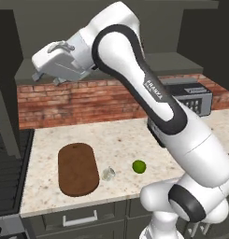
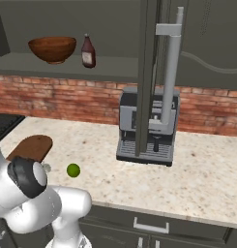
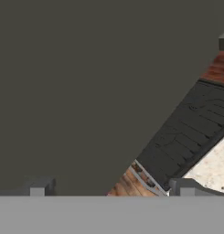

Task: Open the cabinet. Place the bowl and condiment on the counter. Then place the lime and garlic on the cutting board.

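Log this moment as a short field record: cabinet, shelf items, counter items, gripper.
cabinet: door swung open, seen edge-on, bar handle toward camera
bowl: on the cabinet shelf, upright
condiment: on the same shelf, just right of the bowl, upright
lime: on the counter, right of the cutting board, not on it
garlic: on the counter between board and lime
cutting board: bare
gripper: open, holding nothing, raised near the cabinet's left side
coffee machine: behind the open door
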{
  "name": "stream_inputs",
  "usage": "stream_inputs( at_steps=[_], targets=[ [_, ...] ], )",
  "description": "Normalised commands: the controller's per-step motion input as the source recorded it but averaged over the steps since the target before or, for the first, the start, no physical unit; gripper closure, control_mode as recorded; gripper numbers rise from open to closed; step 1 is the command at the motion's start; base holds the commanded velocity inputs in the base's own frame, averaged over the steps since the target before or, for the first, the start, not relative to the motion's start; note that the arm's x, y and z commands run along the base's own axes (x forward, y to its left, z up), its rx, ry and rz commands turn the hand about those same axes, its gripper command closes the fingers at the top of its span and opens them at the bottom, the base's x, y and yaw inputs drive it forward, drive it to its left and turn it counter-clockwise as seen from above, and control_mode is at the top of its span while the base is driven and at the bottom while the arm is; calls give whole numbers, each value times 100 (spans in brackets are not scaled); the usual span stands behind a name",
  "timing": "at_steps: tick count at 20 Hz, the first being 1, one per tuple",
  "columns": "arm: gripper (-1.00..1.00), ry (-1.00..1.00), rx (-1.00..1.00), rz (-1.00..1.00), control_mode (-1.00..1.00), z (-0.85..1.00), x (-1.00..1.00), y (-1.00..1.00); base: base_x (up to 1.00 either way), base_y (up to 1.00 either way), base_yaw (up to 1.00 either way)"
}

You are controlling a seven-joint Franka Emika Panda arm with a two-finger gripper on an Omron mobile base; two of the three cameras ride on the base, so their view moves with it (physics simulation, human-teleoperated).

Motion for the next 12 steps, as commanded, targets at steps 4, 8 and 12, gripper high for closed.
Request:
stream_inputs(
  at_steps=[4, 8, 12],
  targets=[
    [-100, -6, -3, 0, -100, 0, 1, -100, 0, 0, 0],
    [-100, -4, -12, 0, -100, 0, 17, -98, 0, 0, 0],
    [-100, -7, -16, -1, -100, 3, 30, -94, 0, 0, 0]
  ],
)
